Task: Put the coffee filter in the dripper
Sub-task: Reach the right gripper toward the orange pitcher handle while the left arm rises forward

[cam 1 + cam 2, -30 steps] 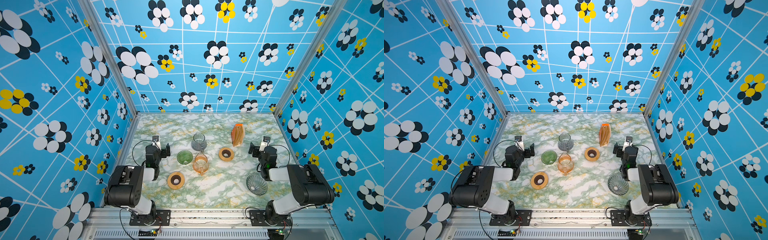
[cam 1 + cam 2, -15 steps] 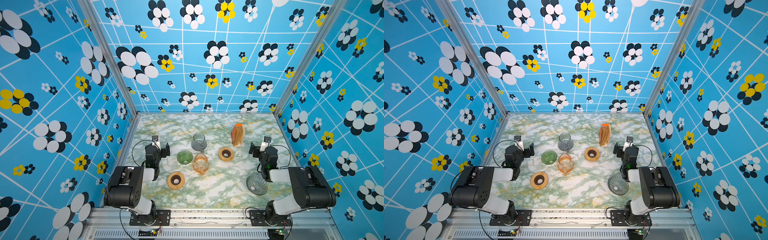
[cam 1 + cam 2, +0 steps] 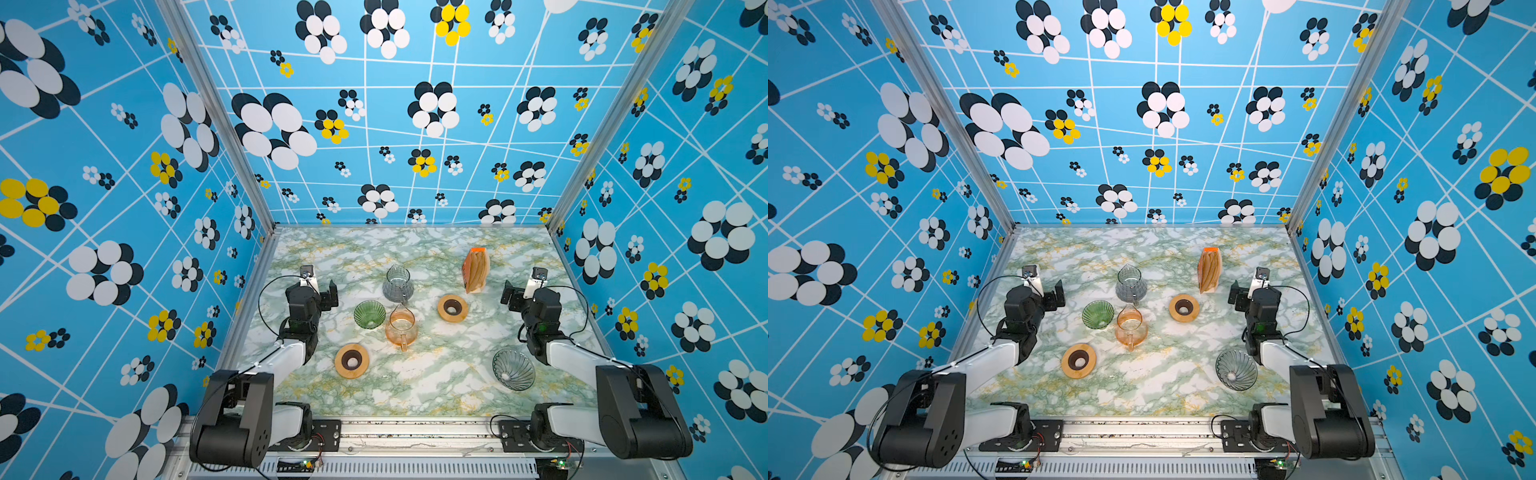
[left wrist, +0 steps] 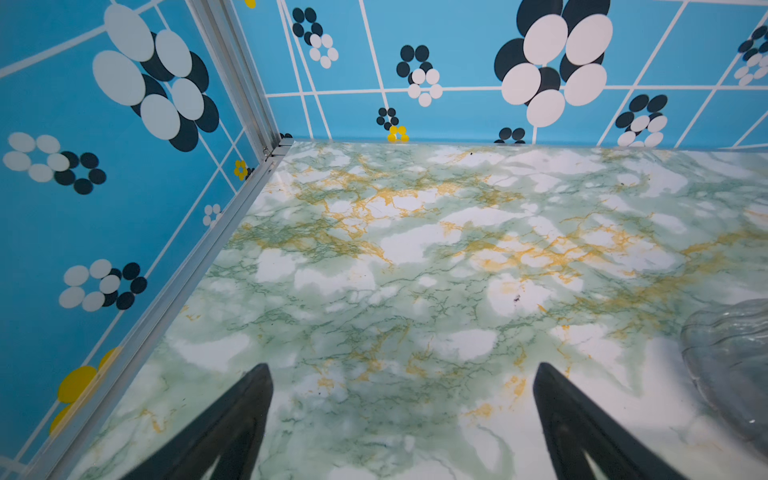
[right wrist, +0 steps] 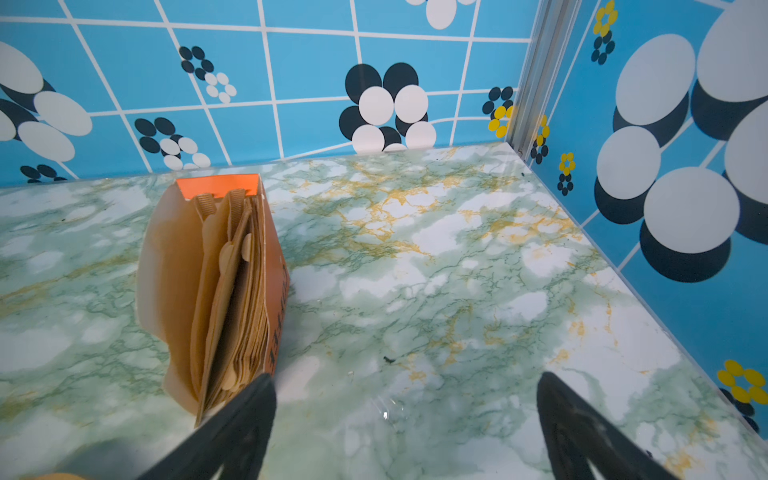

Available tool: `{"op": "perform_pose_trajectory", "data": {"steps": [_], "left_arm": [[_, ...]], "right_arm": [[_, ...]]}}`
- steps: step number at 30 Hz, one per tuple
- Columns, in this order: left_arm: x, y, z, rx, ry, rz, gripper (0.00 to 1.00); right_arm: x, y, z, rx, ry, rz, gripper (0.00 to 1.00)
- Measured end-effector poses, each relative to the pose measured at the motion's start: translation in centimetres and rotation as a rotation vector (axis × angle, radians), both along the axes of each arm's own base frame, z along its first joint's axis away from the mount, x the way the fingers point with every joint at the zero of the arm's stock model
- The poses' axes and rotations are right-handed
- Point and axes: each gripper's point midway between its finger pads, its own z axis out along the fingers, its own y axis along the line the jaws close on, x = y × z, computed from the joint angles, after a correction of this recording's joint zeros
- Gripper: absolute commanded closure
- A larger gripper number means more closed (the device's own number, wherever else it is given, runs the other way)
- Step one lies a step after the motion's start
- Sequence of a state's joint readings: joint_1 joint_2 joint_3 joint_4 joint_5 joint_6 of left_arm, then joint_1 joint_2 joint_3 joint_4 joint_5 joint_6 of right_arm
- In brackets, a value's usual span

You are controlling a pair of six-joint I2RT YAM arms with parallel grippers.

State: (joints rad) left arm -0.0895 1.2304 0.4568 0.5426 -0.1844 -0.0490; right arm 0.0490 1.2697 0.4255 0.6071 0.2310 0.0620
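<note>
My left gripper (image 4: 401, 370) hangs wide open over the worktop (image 4: 415, 249). Mid-worktop sits the green dripper (image 3: 369, 313). The coffee filters (image 5: 232, 291) stand upright in their orange box (image 5: 216, 187), just beside my right gripper (image 5: 405, 376), also wide open.

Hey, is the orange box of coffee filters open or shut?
Open. In the right wrist view the box stands with brown filters exposed along its open side.

Bright, even, diffuse, with only soft, faint shadows. Small glare on glossy table (image 5: 386, 399) between the fingers (image 5: 232, 436). Blurred at the fingers; bowed toward frame edges.
</note>
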Motion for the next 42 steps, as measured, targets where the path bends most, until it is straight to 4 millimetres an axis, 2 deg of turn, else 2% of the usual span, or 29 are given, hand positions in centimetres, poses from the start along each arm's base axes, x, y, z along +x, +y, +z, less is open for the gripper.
{"op": "perform_pose_trajectory", "data": {"steps": [5, 10, 17, 25, 29, 35, 39, 42], "left_arm": [[0.5, -1.6, 5.7, -0.079, -0.02, -0.009, 0.01], [0.6, -4.6, 9.6, -0.189, 0.013, -0.08, 0.01], [0.0, -8.9, 11.0, -0.364, 0.137, -0.225, 0.01], [1.3, -13.5, 14.4, -0.467, 0.235, -0.436, 0.01], [2.2, -15.5, 15.3, -0.507, 0.268, -0.528, 0.01], [3.5, -17.6, 15.5, -0.543, 0.296, -0.606, 0.01], [3.2, -18.5, 15.1, -0.55, 0.313, -0.65, 0.01], [2.8, -18.7, 14.5, -0.555, 0.322, -0.667, 0.01]], "right_arm": [[-0.1, 1.4, 4.1, 0.064, 0.009, 0.009, 0.01], [-1.5, 3.5, 6.3, 0.178, 0.037, 0.05, 0.0], [-4.7, 8.8, 5.3, 0.281, 0.162, 0.189, 0.01], [-9.1, 16.7, 4.2, 0.223, 0.314, 0.375, 0.01], [-10.7, 20.0, 4.1, 0.201, 0.371, 0.428, 0.09], [-13.2, 25.0, 3.5, 0.168, 0.442, 0.507, 0.14], [-15.0, 27.8, 3.0, 0.152, 0.48, 0.553, 0.2], [-15.8, 29.1, 2.2, 0.16, 0.51, 0.566, 0.28]]}}
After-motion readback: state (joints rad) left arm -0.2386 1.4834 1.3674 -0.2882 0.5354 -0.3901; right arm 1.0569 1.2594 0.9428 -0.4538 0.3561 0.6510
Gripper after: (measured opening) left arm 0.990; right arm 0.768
